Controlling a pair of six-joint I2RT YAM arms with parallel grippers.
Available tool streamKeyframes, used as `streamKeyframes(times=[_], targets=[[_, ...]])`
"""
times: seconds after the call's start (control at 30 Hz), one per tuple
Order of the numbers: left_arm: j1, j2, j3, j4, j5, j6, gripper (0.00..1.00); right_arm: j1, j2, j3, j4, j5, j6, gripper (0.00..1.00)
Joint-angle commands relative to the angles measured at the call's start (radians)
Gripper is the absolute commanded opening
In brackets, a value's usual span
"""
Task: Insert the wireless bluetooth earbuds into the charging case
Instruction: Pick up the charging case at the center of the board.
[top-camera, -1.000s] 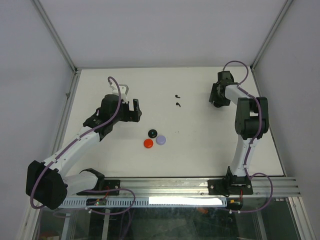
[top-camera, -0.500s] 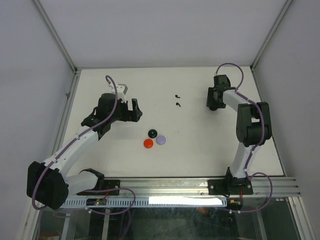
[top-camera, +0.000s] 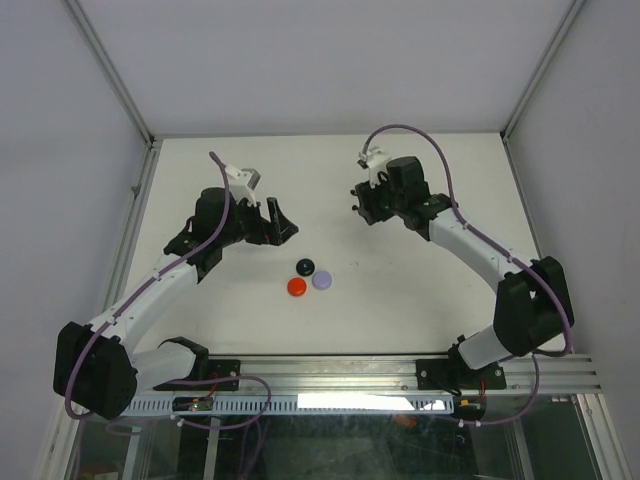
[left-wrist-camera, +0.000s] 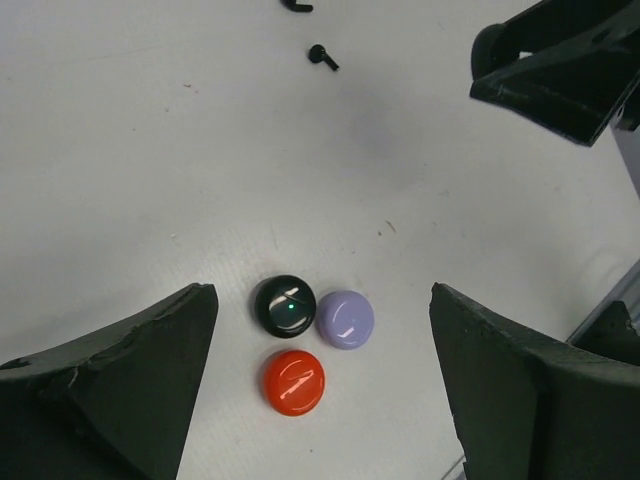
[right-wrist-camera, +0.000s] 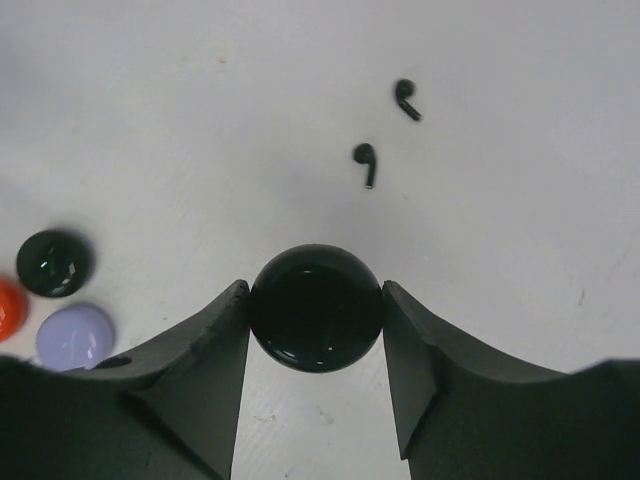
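Right pincer (right-wrist-camera: 316, 303) clamps a round black case (right-wrist-camera: 316, 322) near 2 black earbuds (right-wrist-camera: 366, 163) (left pincer (left-wrist-camera: 320, 305) gapes wide).

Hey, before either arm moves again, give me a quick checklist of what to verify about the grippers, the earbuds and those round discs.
1. Right gripper is carrying something: ok, shut on the black round piece, one finger on each side.
2. Earbuds in the open: ok, two black earbuds lie loose on the table just beyond that gripper.
3. Left gripper free: ok, open and empty.
4. Discs out of the way: ok, the black disc, lilac disc and red disc sit clustered below the left gripper, apart from the earbuds.
5. Held piece opened to take a bud: cannot tell.
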Motion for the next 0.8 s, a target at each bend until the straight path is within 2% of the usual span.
streamKeyframes(times=[0.0,0.33,0.77], targets=[[0.008,-0.023,0.008,0.097,0.127,-0.062,0.88,0.069,-0.109,-0.031,0.078,-0.106,-0.165,0.39],[0.007,-0.013,0.033,0.123,0.271,-0.133,0.80,0.228,-0.254,-0.058,0.092,-0.230,-0.453,0.43],[0.007,-0.007,0.009,0.260,0.451,-0.275,0.65,0.395,-0.238,-0.019,0.048,-0.263,-0.709,0.43]])
